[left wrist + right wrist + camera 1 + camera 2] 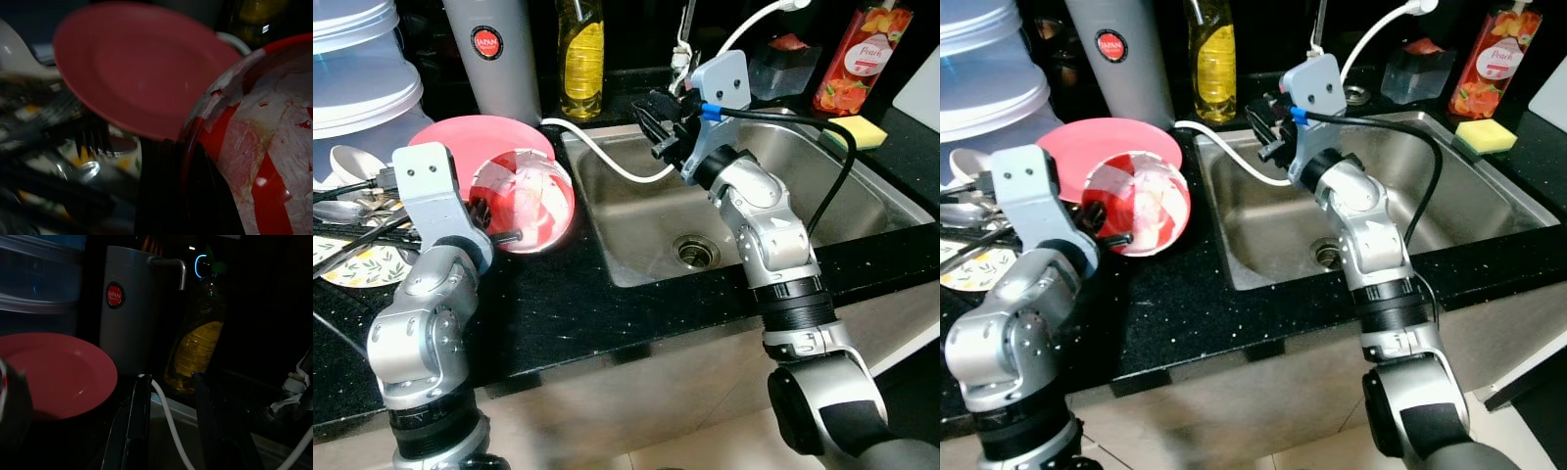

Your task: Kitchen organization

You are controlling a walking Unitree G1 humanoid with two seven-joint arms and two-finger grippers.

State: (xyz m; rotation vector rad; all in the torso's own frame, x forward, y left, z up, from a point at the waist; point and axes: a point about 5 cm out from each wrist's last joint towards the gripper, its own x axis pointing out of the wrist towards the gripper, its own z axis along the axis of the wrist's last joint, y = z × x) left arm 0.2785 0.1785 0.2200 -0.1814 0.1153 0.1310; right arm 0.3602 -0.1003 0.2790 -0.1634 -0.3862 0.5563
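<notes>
Far left on the counter [568,313] (black speckled stone) I see stacked clear plastic tubs [352,69], then a pile of metal spoons and forks [352,211] over a flower-print plate [367,264].

Left gripper [499,223]: fingers clamped on the rim of the bowl [524,204]. Bowl is round, red w/ white patches, glossy inside, tipped on its side so the opening faces me, sitting on the counter just left of the sink. Left wrist view shows a dark finger [161,196] right against the bowl wall. Pink plate [480,137] is smooth, flat, tilted up behind the bowl and touching it.

Behind that: gray metal flask [494,59] w/ red round label, upright. Next to it a bottle of yellow liquid [580,49], clear plastic.

Right gripper [651,122] hovers over the back left corner of the steel sink [862,186], jaws apart w/ a moderate gap, nothing between them, pointing toward flask and bottle. White cable [607,157] crosses the sink's rim and hangs across the basin under it; can't tell if it touches the fingers.

Sink has a round drain [697,252] in the middle. Far right: yellow sponge [857,132] on the sink's edge, red-orange bottle [862,54] w/ fruit label behind it.
</notes>
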